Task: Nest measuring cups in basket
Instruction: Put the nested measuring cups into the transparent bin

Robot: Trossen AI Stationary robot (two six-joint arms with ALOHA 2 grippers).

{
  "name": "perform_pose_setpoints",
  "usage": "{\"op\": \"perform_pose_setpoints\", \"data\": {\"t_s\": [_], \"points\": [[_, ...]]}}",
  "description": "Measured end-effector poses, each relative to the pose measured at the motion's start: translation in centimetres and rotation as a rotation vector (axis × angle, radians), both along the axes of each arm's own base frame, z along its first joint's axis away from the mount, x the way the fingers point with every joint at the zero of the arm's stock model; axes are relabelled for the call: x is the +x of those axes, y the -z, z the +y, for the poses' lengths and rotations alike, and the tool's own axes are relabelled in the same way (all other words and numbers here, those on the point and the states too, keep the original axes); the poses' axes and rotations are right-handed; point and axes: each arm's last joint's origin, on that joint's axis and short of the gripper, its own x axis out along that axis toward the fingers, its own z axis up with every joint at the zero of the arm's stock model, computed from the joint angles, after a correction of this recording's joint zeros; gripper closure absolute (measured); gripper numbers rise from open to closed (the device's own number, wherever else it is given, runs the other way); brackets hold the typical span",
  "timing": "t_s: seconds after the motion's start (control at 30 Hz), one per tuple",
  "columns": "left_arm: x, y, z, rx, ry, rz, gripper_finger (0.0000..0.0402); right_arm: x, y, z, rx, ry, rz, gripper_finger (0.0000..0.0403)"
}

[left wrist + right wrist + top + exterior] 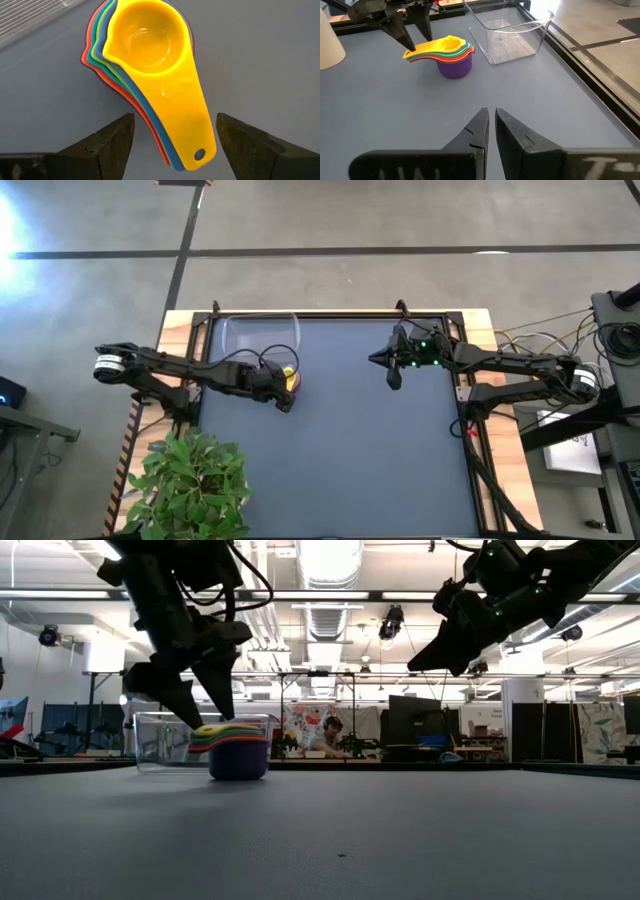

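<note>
1. Take the basket [261, 338] as your landmark: it sits empty at the far left part of the dark table [340, 450], clear-walled and upright.
2. Your measuring cups [451, 56] are all nested in one stack, standing on the table just beside the basket on its near side, not inside it. The yellow cup [150, 42] lies on top, and the purple cup [238, 758] is the outermost at the bottom.
3. The stacked handles fan out together, pointing away from the basket toward the left gripper.
4. Your left gripper [172, 140] hangs just above the stack's handles, on the side of the stack away from the basket. Its fingers [107, 142] are spread wide, one on each side of the handles, and touch nothing.
5. Your right gripper [490, 125] is held up off the table, well apart from the basket and over toward the far right of the table. Its fingers are nearly together with only a thin gap, and they hold nothing.
</note>
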Motion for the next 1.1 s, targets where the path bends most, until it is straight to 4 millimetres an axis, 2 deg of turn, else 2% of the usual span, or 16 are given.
{"op": "perform_pose_setpoints", "data": {"t_s": [0.17,0.43,0.67,0.93,1.1], "points": [[0.1,0.2,0.0,-0.001,-0.008,0.001,0.0138,0.0,0.0,0.0,0.007,0.004,-0.001,0.0381],[1.4,1.7,-0.5,-0.008,-0.002,0.051,0.0138,0.0,0.1,0.0,0.008,0.005,0.002,0.0381],[3.4,1.5,-0.3,0.043,-0.022,0.207,0.0138,0.4,0.7,-0.2,0.017,0.011,0.028,0.0381],[6.6,0.6,-0.3,0.072,-0.003,0.28,0.014,1.0,1.4,-0.5,0.025,0.011,0.044,0.0381],[7.0,1.5,-0.3,0.062,-0.008,0.359,0.0151,1.0,1.3,-0.5,0.021,0.011,0.037,0.0381]]}}
